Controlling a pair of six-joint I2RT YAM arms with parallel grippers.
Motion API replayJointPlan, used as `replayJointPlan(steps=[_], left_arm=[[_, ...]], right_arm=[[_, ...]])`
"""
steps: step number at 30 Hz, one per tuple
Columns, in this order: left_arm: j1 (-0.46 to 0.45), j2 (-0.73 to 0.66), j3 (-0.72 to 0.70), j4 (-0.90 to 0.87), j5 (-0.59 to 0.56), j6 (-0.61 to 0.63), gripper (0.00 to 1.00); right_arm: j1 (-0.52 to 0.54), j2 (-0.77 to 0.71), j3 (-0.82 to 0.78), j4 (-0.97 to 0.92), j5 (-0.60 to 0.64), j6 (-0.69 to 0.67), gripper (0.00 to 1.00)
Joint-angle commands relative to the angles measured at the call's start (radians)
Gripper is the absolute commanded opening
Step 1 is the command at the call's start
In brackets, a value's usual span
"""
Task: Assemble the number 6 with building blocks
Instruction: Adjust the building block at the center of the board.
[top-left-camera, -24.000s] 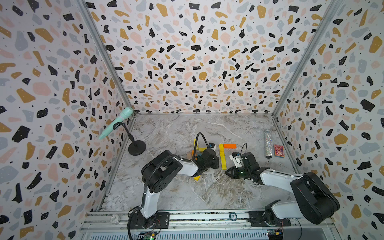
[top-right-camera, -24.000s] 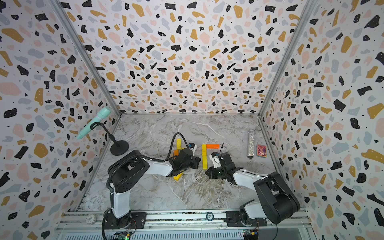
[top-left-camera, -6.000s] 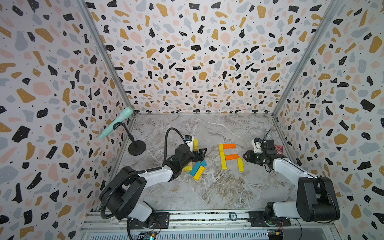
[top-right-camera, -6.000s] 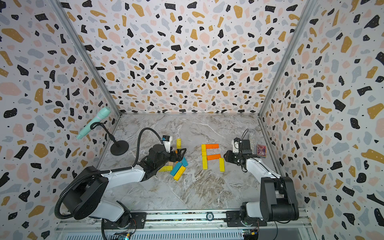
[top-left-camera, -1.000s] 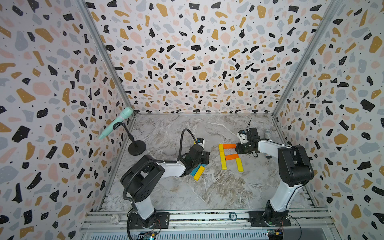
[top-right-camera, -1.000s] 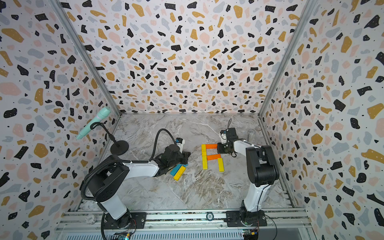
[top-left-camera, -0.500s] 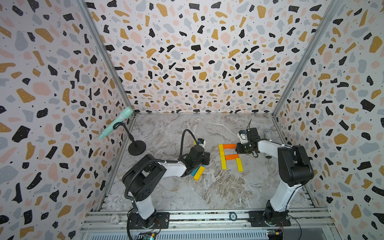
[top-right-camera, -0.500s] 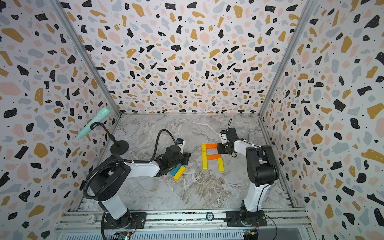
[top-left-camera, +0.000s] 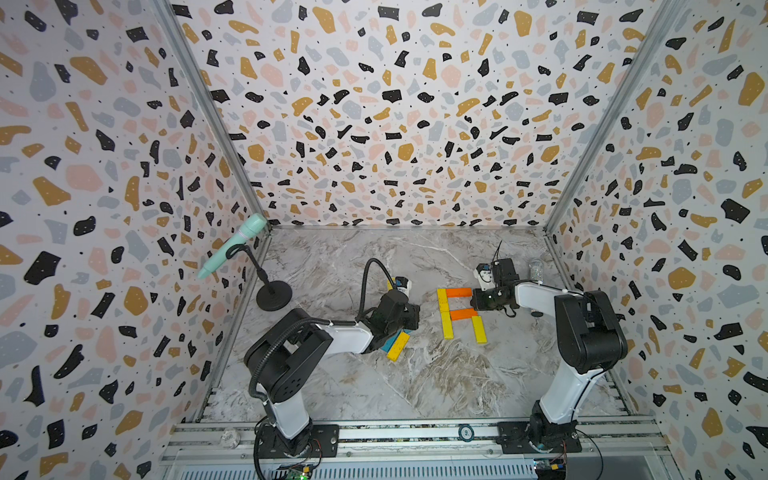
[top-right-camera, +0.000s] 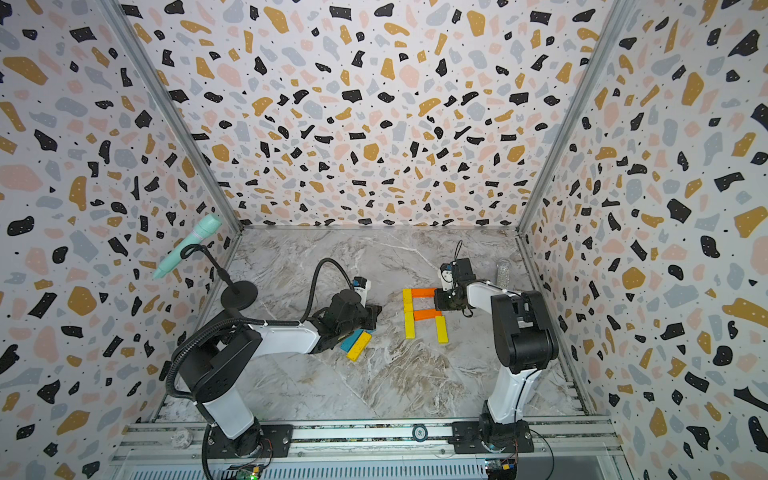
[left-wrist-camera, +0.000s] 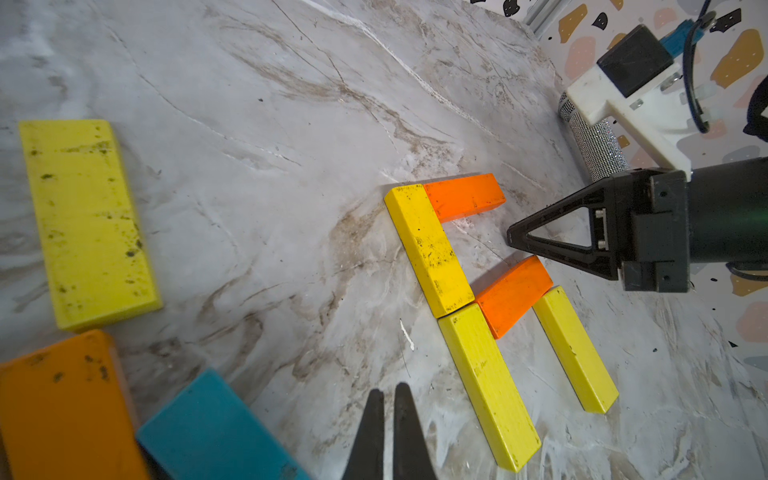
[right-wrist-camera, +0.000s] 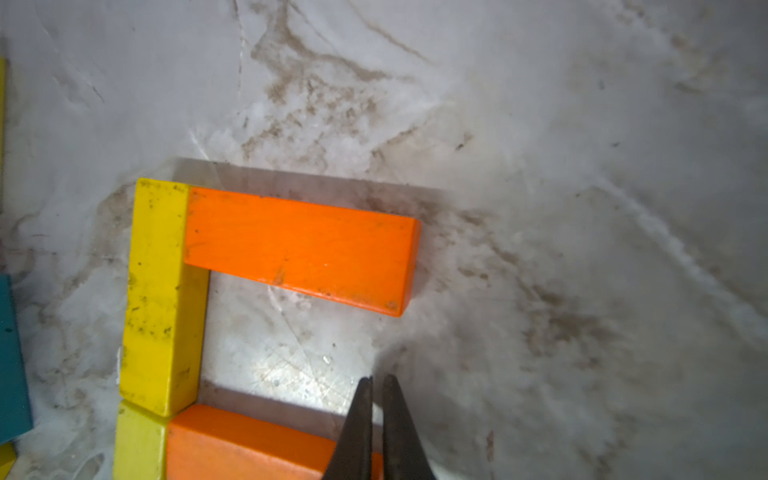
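While top views hide them, wrist views show both end effectors (left-wrist-camera: 388, 390) (right-wrist-camera: 377, 379) closed, apparently empty.

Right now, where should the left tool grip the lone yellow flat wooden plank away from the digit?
Likely best mid-length, across its narrow width, coming straight down. The yellow flat wooden plank lies flat on the marble table with both long edges bare; one short end sits close to an orange flat wooden plank. The left tool is shut, so it must open first.
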Motion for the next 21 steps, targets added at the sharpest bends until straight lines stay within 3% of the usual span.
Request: replayJointPlan(steps=[1, 21], left_arm=[[-0.003, -0.016, 0.0, 0.026, -0.007, 0.003, 0.03], [-0.003, -0.02, -0.004, 0.026, -0.008, 0.004, 0.02]], right_arm=[[0.008, -0.026, -0.022, -0.022, 0.008, 0.003, 0.1], [0.008, -0.056, -0.052, -0.025, 0.029, 0.018, 0.1]])
